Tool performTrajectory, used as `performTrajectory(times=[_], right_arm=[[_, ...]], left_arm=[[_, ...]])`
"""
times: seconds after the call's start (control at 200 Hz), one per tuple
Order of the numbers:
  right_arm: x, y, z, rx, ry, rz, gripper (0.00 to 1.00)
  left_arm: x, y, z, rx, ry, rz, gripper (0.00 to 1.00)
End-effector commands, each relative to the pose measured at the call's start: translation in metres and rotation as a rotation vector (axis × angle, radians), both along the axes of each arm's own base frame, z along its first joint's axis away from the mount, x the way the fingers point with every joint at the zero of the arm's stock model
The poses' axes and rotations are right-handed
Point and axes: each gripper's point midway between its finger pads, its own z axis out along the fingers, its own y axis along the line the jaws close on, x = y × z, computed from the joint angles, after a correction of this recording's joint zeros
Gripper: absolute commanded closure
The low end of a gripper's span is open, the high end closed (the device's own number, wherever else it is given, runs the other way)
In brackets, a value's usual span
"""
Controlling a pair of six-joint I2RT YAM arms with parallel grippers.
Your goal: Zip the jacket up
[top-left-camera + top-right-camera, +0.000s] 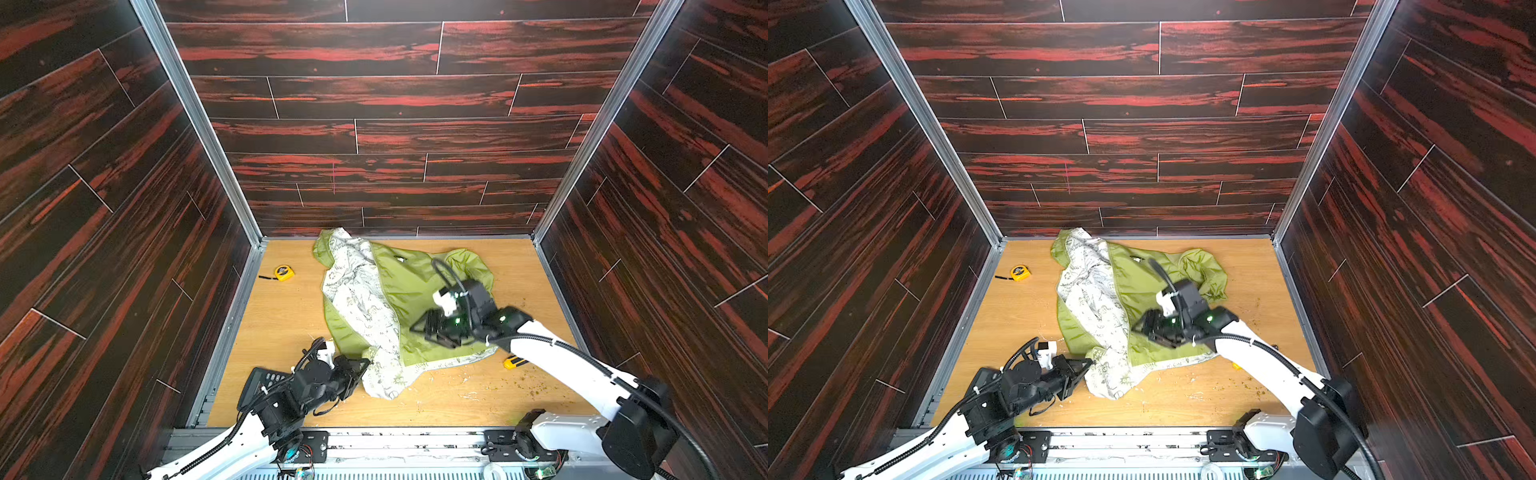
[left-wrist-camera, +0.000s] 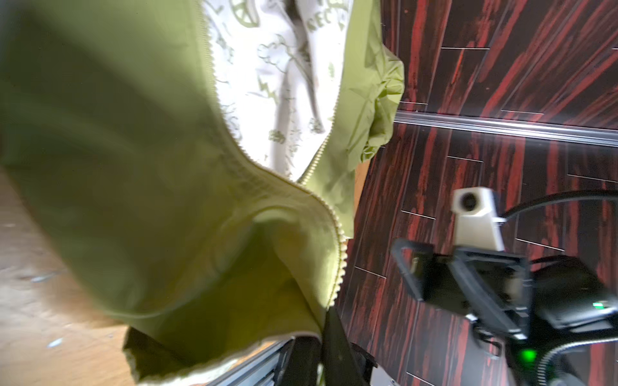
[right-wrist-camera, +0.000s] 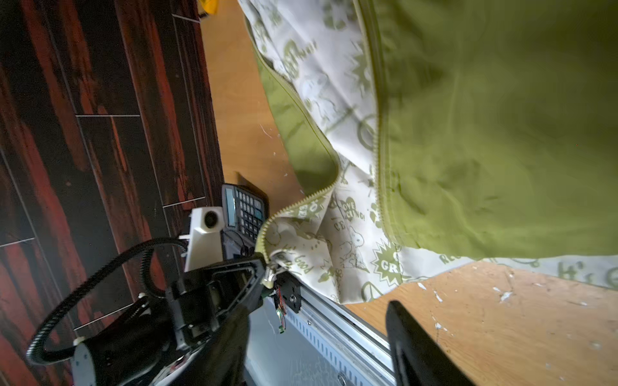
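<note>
Jacket (image 1: 415, 286): unzipped, lining showing, on table (image 1: 457, 403), middle toward back edge; left gripper (image 1: 365, 363) jaws pinching zipper (image 3: 301, 204) foot, right gripper (image 1: 428, 332) jaws spread, empty, over hem; step, likely: aligning zipper ends; next calls for seizing the opposite edge.

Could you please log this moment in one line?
jacket: unzipped | left hand: shut on zipper end | right hand: open, over jacket

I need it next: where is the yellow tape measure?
In both top views the tape measure lies on the table, back left, left of the jacket and apart from it.
</note>
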Motion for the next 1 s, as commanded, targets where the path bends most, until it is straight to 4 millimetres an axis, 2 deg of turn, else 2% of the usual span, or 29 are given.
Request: performTrajectory(times=[0.0, 0.115, 0.27, 0.416, 0.616, 0.686, 0.816, 0.997], right_arm=[[-0.013, 0.009, -0.001, 0.154, 0.056, -0.044, 0.40], [-0.021, 0.005, -0.016, 0.189, 0.080, -0.079, 0.41], [-0.032, 0.002, -0.051, 0.225, 0.173, -0.138, 0.46], [-0.032, 0.006, -0.071, 0.249, 0.196, -0.165, 0.45], [-0.028, 0.016, -0.084, 0.255, 0.188, -0.182, 0.34], [-0.025, 0.017, -0.089, 0.276, 0.190, -0.200, 0.35], [-0.021, 0.019, -0.096, 0.322, 0.183, -0.224, 0.43], [-0.019, 0.019, -0.103, 0.362, 0.171, -0.235, 0.45]], left_arm=[[-0.002, 0.002, -0.006, 0.008, 0.024, 0.008, 1.00], [-0.003, -0.001, -0.012, 0.013, 0.041, -0.010, 1.00], [-0.004, -0.006, -0.014, 0.009, 0.053, -0.028, 1.00], [-0.003, -0.009, -0.011, 0.006, 0.048, -0.036, 1.00], [-0.002, -0.011, -0.005, -0.010, 0.037, -0.039, 1.00], [-0.001, -0.011, -0.003, -0.018, 0.031, -0.034, 1.00], [-0.001, -0.009, 0.001, -0.031, 0.019, -0.024, 1.00], [-0.001, -0.008, 0.002, -0.039, 0.015, -0.021, 1.00]])
